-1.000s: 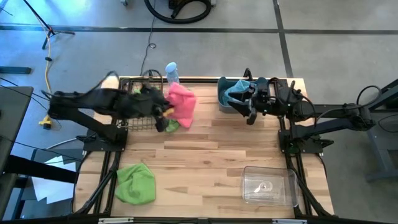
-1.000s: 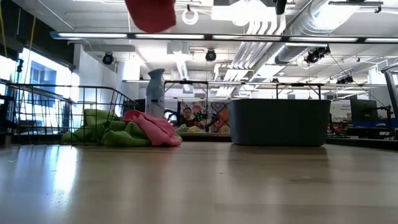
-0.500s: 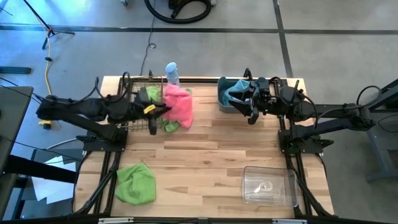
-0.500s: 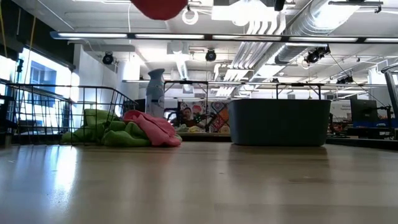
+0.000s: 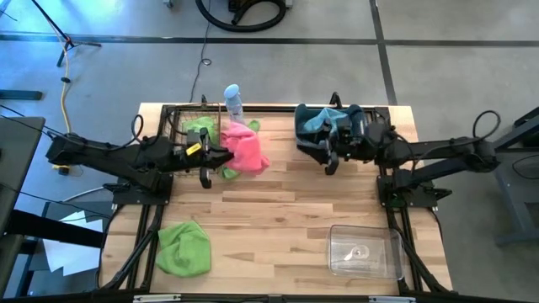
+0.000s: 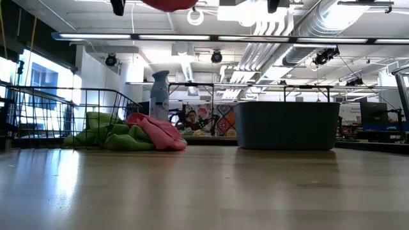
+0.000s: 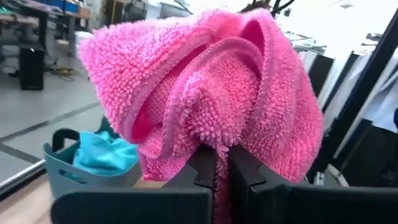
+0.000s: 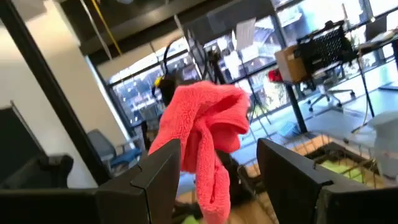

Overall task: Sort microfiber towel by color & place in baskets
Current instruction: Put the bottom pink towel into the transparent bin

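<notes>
Grey concrete floor [image 5: 472,59]; ceiling ducts [image 6: 307,25]; bright windows [image 6: 45,80].

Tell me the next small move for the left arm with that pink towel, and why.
Probably hold it steady for the right gripper to take. The left gripper is shut on the pink towel, lifted near the wire basket. That basket holds green cloth and the grey-blue tub holds teal cloth, and the clear plastic box has no towel in it. The right gripper is open by the tub.
</notes>
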